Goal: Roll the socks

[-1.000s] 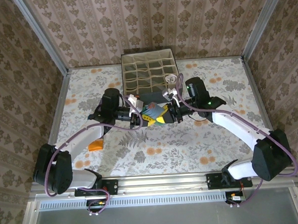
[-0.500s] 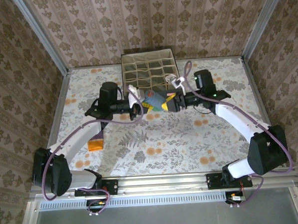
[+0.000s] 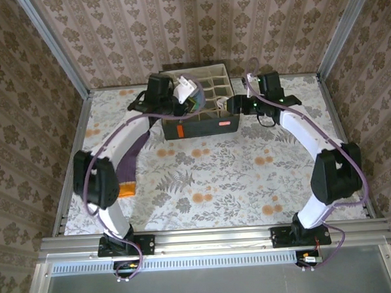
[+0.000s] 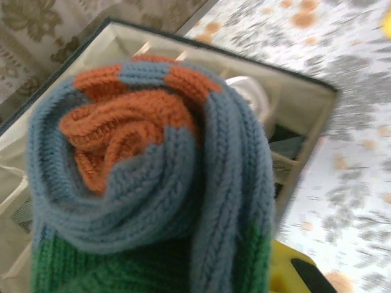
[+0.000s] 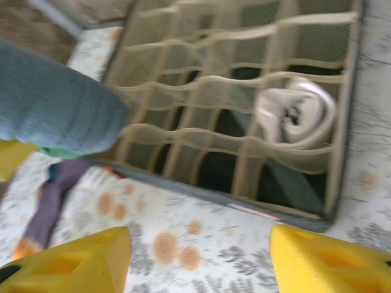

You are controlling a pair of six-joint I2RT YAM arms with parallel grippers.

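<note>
Left gripper (image 3: 188, 99) was clamped on the sock roll (image 4: 153, 177), held over the box's (image 3: 201, 128) left end, probably lined up to drop into a cell. Right gripper (image 5: 198, 256) was open and empty beside the box's right end, out of the way. Left wrist view showed the roll's tight orange core. Right wrist view showed a white roll (image 5: 296, 113) sitting in a cell and a purple sock (image 5: 52, 201) unrolled on the table.

Left fingers (image 3: 187, 101) clasping rolled sock (image 3: 195, 102) over compartment box (image 3: 201, 128), right fingers (image 3: 235, 106) at box's right edge, purple sock (image 3: 135, 149) on table (image 3: 217, 181)
</note>
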